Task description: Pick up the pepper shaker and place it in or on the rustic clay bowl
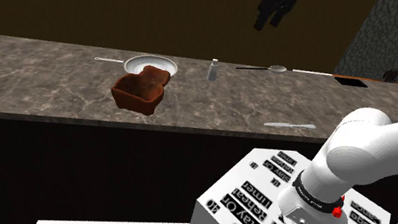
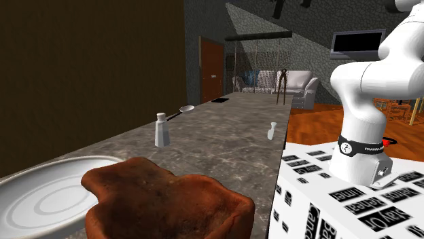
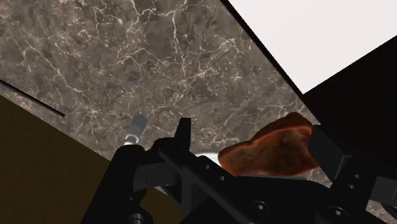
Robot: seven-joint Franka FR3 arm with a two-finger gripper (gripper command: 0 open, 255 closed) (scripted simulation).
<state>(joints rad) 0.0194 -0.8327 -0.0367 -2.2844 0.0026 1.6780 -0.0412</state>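
Note:
A small pale pepper shaker stands upright near the far edge of the marble counter; it also shows in the second exterior view and the wrist view. To its left in the shoulder view sits the reddish-brown clay bowl, rough and uneven, large in the foreground of the second exterior view. My black gripper hangs high above the counter, up and to the right of the shaker. In the wrist view its fingers stand apart, open, with nothing between them; the bowl lies far below.
A white plate lies just behind the bowl. A spoon rests at the far edge right of the shaker, and a pale knife lies near the front edge. A flat black spatula with a pale handle lies on the counter's far right.

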